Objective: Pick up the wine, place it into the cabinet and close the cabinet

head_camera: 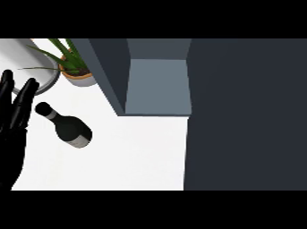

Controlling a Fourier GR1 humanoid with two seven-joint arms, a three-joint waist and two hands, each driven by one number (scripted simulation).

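1. The left hand (7, 129) shows at the view's left edge, its fingers (25, 96) straight and close together, pointing up the frame; they hold nothing and touch nothing.
2. The right hand shows nowhere in the head view.
3. The wine bottle (70, 127) stands on the white bench (136, 152) just to the right of the fingers, apart from them. Its cap end lies level with the upper part of the fingers and its wider body runs down and to the right, away from them.
4. The cabinet (155, 85) is well to the right of the fingers, beyond the bottle. Its grey inside shows, with the opening facing the bench; a broad dark panel (251, 116) fills the frame on the far side of it.
5. A potted plant (76, 74) sits past the fingertips, up and to the right, beside the cabinet's left wall.
6. A round pale object (17, 58), only partly visible, lies just beyond the fingertips at the upper left.
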